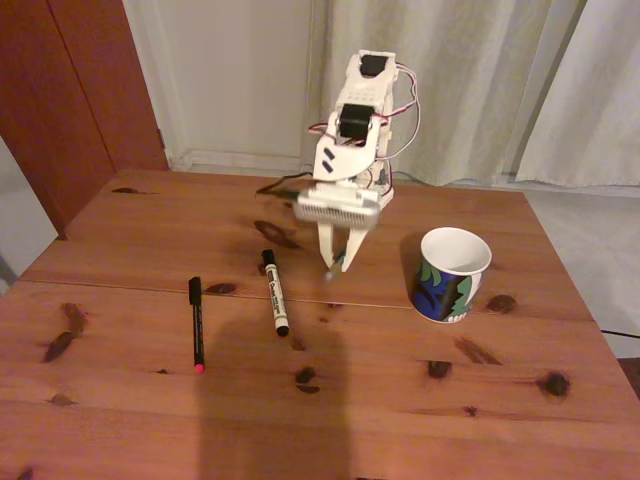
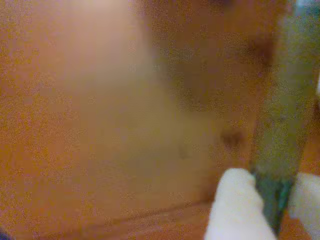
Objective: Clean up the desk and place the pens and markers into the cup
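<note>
My gripper (image 1: 337,262) hangs point-down over the middle of the desk (image 1: 400,400), left of the cup (image 1: 450,275). It is shut on the green pen (image 2: 280,125), which runs up between the white fingers (image 2: 235,205) in the blurred wrist view. The gripper (image 2: 272,210) sits at that view's lower right. A thin black pen with a red tip (image 1: 196,325) lies on the desk at the left. A white marker with a black cap (image 1: 275,291) lies beside it, just left of the gripper. The cup stands upright, white inside, patterned blue and green outside.
The arm's base (image 1: 365,190) stands at the desk's far edge, with curtains behind it. A dark shadow falls across the near middle of the desk. The desk's right edge runs to the right of the cup.
</note>
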Robot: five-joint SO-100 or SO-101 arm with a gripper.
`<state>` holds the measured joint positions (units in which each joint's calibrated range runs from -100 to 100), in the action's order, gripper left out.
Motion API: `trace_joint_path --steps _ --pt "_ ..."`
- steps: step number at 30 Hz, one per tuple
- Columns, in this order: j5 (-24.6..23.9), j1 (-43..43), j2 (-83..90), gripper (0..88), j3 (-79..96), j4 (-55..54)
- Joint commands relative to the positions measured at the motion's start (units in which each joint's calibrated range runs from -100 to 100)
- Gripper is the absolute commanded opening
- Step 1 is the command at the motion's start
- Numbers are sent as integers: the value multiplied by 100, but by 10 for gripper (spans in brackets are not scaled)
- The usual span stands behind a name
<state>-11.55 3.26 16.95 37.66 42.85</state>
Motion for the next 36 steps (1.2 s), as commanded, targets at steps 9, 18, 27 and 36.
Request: trace_joint_path --steps 9,18,27,36 --pt "-762 -499 1735 7 1067 -2740" --pt "-883 -781 2670 7 1148 -2715" --pt "-898 -1255 3555 8 1563 -2706" --pt "-862 -1834 3862 8 2104 -2740"
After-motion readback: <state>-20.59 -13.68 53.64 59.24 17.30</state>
